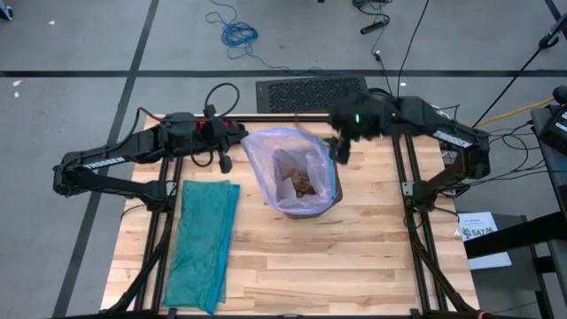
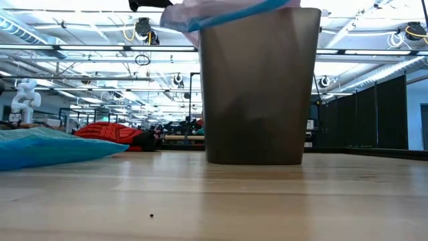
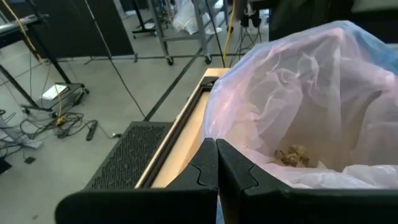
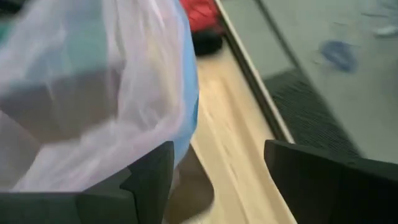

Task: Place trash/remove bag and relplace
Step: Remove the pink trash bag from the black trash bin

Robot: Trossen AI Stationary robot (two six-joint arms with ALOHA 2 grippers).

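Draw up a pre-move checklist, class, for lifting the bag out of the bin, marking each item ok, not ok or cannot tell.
1. Trash inside the bag: ok.
2. Bag rim folded over the bin: ok.
3. Left gripper shut at the bag's edge: ok; whether it pinches plastic: cannot tell.
4. Right gripper open by the rim, nothing gripped: not ok for a two-handed lift.
5. Bin upright on the table: ok.
6. Green bag lying flat, ready as replacement: ok.

bag (image 4: 106, 81), open right hand (image 4: 217, 180) beside
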